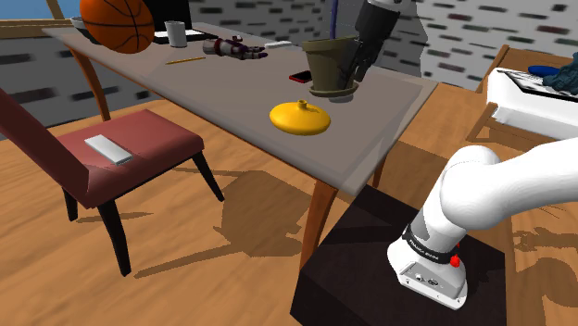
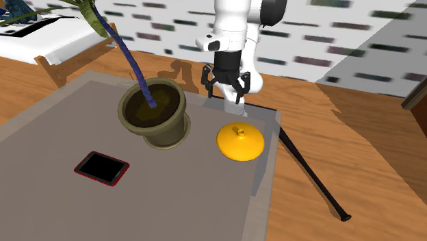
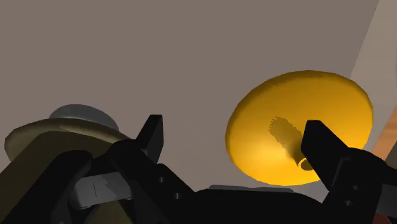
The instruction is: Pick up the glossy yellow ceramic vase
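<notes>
Nearest, shoulder view: dark stand [image 1: 389,269] on a wood floor, white arm [image 1: 491,190] rising from it. Next out, grey table [image 1: 389,120]. Yellow vase [image 1: 300,118] sits upright on the table, near the end closest to the stand; squat, flattened body, small neck on top, glossy. Gripper [image 1: 354,72] hangs above the table just beside the vase, not touching it. In the wrist view the fingers [image 3: 153,135] stand well apart with bare tabletop between them; the vase [image 3: 286,121] lies below, off toward one finger. Just beyond the vase: olive plant pot [image 1: 332,63], blue stem visible in the second exterior view. Past that, a red-edged phone [image 1: 300,78] lies flat. Far end of table: basketball [image 1: 118,23], grey cup [image 1: 175,33]. Red chair [image 1: 130,153] stands alongside the table.
</notes>
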Robot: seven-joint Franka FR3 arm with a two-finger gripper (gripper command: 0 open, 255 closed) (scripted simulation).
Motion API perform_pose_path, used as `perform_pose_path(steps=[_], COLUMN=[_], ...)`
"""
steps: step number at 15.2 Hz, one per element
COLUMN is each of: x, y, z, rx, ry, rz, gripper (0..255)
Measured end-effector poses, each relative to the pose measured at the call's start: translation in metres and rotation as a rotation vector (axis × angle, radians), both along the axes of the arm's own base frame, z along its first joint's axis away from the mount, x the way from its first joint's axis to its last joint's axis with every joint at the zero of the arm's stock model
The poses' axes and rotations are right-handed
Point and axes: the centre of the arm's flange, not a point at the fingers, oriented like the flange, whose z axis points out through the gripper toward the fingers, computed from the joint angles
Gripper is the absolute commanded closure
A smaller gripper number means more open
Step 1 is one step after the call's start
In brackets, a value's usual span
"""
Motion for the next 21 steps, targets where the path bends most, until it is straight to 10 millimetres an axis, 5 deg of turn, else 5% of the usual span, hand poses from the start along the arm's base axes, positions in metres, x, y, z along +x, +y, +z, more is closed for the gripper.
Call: perform_pose_path(steps=[10,17,18,21], x=[0.048,0.049,0.049,0.049], y=[0.068,0.073,0.073,0.074], z=[-0.007,-0.040,-0.043,-0.045], rx=[0.048,0.051,0.051,0.051], ry=[-0.028,-0.029,-0.029,-0.031], rz=[0.055,0.058,0.058,0.058], gripper=[0,0,255,255])
